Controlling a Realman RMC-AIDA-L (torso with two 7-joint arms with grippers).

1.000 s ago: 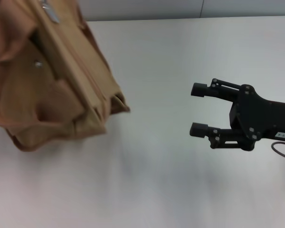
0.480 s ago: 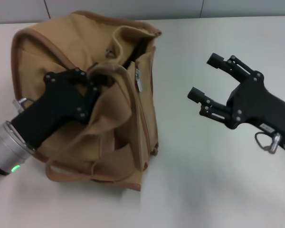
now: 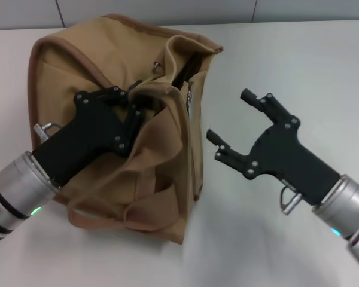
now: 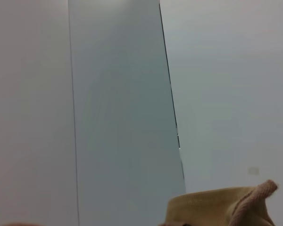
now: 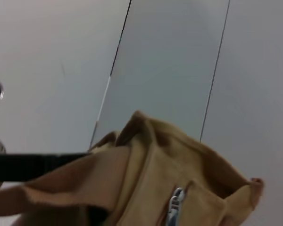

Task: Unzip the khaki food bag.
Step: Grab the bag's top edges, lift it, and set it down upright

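Note:
The khaki food bag [image 3: 78, 60] lies slumped on the white table at centre-left, its top facing right. Its silver zipper pull [image 3: 189, 100] hangs near the top edge and also shows in the right wrist view [image 5: 173, 207]. My left gripper [image 3: 136, 109] comes in from the lower left and is shut on a fold of the bag's top fabric, with its fingertips buried in the cloth. My right gripper [image 3: 230, 116] is open and empty, just right of the zipper pull and apart from the bag. The left wrist view shows only a bit of khaki fabric [image 4: 217, 207].
The white table [image 3: 287, 54] extends to the right and front of the bag. A strap handle [image 3: 96, 209] loops out at the bag's near side. Grey wall panels [image 4: 122, 94] stand behind the table.
The bag came down from a lifted position at upper left to the table, held by my left gripper. My right gripper moved left and closer to the zipper pull.

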